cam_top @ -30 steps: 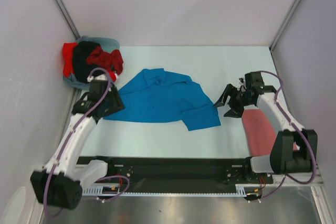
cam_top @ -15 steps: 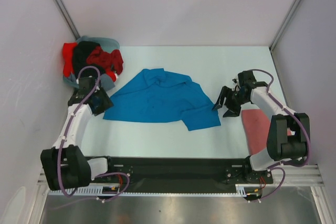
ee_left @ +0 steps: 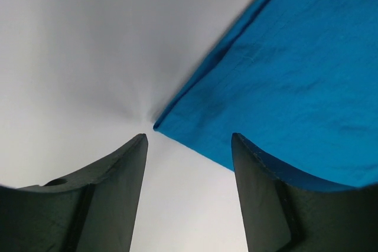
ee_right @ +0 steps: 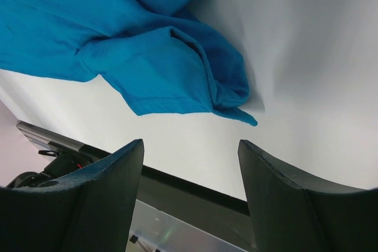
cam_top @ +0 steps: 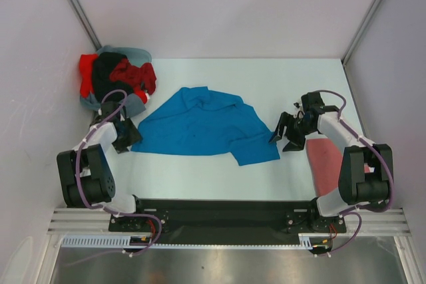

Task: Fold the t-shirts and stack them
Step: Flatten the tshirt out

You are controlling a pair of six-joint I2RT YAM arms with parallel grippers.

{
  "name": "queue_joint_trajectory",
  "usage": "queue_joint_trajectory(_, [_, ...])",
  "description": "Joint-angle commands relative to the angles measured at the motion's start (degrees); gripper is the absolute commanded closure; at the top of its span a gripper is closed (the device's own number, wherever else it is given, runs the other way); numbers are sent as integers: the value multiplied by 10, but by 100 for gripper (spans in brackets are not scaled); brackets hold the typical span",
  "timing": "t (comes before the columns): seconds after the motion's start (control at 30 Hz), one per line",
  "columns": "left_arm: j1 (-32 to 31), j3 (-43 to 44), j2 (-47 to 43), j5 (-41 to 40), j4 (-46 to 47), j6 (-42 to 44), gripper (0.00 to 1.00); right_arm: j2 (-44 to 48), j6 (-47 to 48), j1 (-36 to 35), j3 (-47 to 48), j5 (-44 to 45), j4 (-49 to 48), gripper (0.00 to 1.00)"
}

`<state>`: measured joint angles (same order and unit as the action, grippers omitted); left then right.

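- Bright blue short-sleeved cloth t-shirt (cam_top: pixel 200 124) lies unfolded and rumpled on the pale flat surface (cam_top: pixel 293 81), a little left of centre.
- One loose flap of it runs out toward the near right and ends in a creased tip.
- Left jaws: released, spread wide, nothing between them. They sit low at the shirt's left corner.
- Left wrist view: the hemmed blue corner points into the gap between the jaws. The cloth edge runs past the right-hand jaw; cannot tell if they touch.
- Right jaws: released, empty, just right of the shirt's near-right tip.
- Right wrist view: that tip lies ahead of the gap, with bare surface beyond it.
- Dull pinkish-red cloth shirt (cam_top: pixel 326 161) lies flat as a folded rectangle at the near right, partly under the right arm (cam_top: pixel 339 131).
- Far left, against the wall, is a tangled heap: bright red shirt (cam_top: pixel 86 71), black shirt (cam_top: pixel 105 78) and dark red shirt (cam_top: pixel 133 72), in a grey-blue basket (cam_top: pixel 130 51).
- Heap and blue shirt lie near each other but apart.
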<state>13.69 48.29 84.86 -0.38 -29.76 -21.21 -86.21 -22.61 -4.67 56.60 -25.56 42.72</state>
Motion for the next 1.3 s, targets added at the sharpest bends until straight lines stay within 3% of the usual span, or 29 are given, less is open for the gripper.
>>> queue_joint_trajectory(0.0, [6, -10, 6, -13, 32, 14, 38, 17, 10, 5, -3, -9, -4, 29])
queue_joint_trajectory(0.37, [6, -29, 28, -57, 35, -13, 44, 4, 21, 19, -3, -19, -5, 28])
queue_joint_trajectory(0.57, [6, -29, 55, -55, 52, -11, 54, -2, 28, 22, -2, -22, -5, 28])
queue_joint_trajectory(0.67, [6, -33, 61, -47, 65, -6, 67, -4, 30, 22, -6, -19, -4, 27])
queue_joint_trajectory(0.77, [5, -19, 61, -35, 63, 12, 100, -18, 28, 23, -14, 2, 7, 23])
queue_joint_trajectory(0.9, [-8, -14, 11, -33, 37, 14, 100, -30, 23, 22, -26, 42, 19, 22])
queue_joint_trajectory(1.27, [-39, -26, -52, -16, 18, -12, 99, -69, 35, -9, -67, 19, -81, 41])
